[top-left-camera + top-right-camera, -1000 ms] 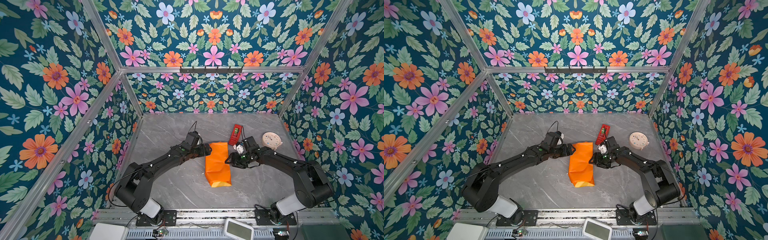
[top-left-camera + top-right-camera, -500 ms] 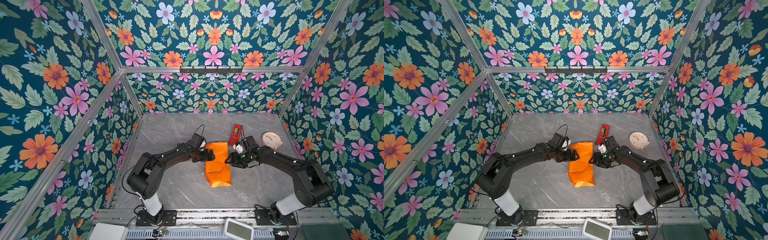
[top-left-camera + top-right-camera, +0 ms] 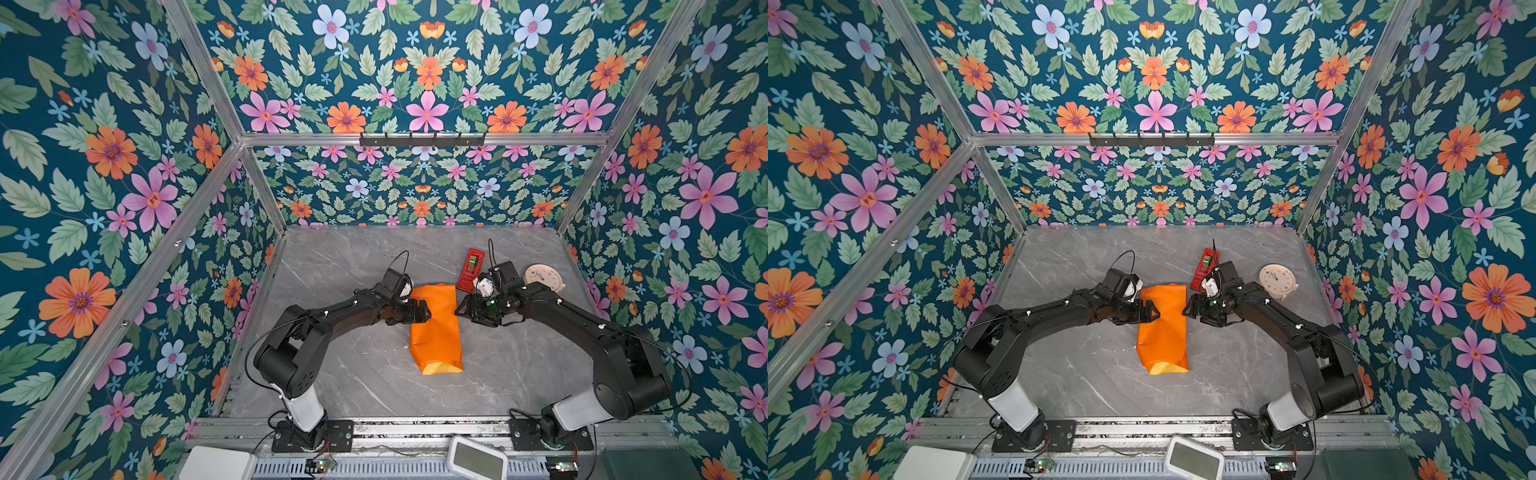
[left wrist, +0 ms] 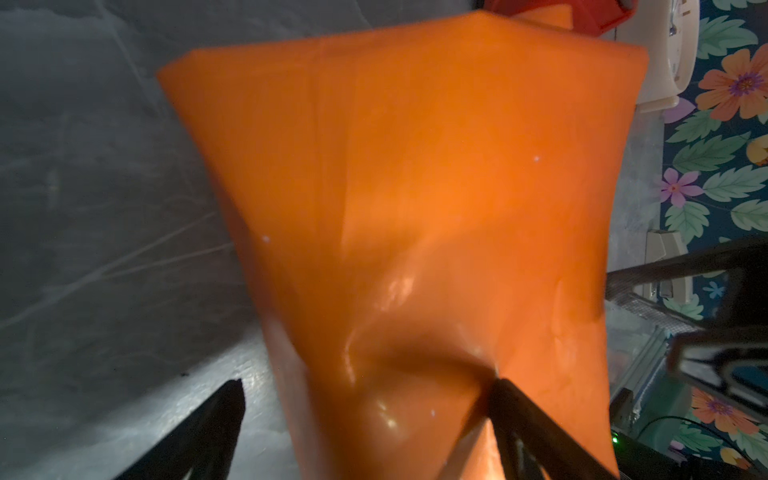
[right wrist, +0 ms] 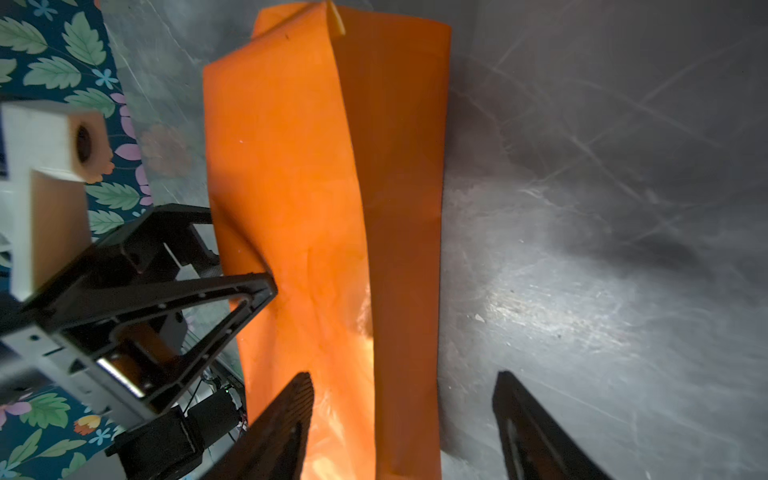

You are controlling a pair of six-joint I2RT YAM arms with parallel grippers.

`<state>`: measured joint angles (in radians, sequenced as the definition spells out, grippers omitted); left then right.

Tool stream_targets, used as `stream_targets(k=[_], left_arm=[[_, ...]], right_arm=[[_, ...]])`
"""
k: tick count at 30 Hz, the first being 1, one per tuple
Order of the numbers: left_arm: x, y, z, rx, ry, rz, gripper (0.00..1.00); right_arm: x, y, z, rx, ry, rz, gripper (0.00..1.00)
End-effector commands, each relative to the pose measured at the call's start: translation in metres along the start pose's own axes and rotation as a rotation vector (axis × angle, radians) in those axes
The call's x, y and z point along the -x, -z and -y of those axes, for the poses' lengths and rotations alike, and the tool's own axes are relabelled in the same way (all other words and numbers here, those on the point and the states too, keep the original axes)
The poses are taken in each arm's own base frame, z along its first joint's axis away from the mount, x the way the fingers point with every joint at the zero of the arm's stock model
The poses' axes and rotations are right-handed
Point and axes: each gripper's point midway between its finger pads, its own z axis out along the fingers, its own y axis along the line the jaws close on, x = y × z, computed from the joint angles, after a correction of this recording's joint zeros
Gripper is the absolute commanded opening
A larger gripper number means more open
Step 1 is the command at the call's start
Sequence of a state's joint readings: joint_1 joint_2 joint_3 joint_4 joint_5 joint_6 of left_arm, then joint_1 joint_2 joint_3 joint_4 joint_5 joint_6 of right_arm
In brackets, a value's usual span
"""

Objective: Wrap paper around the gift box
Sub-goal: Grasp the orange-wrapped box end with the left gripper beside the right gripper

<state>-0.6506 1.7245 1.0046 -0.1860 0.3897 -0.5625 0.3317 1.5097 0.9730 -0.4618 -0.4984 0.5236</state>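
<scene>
The paper (image 3: 436,332), folded round the hidden gift box, lies at the middle of the table (image 3: 340,374). It is probably light, slippery and easily creased, so pinch its loose edges. The left gripper (image 3: 422,311) and right gripper (image 3: 460,310) flank it, jaws apart.

The paper (image 3: 436,328) lies in the middle of the table (image 3: 353,257), the left gripper (image 3: 422,311) at its left edge and the right gripper (image 3: 461,309) at its right. Just behind its far right corner lies the tape dispenser (image 3: 470,270), the clock (image 3: 542,278) further right.
</scene>
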Motion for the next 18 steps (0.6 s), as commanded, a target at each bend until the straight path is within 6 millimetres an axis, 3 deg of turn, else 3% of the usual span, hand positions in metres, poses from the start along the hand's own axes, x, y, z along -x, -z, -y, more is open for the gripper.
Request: stream_targets(k=[1, 18], left_arm=[[-0.029, -0.002, -0.047, 0.218, 0.015, -0.088, 0.93], [-0.026, -0.002, -0.047, 0.234, 0.015, -0.073, 0.92]], right_arm=[[0.001, 0.003, -0.005, 0.013, -0.009, -0.011, 0.70], [-0.003, -0.030, -0.029, 0.006, 0.039, -0.076, 0.64]])
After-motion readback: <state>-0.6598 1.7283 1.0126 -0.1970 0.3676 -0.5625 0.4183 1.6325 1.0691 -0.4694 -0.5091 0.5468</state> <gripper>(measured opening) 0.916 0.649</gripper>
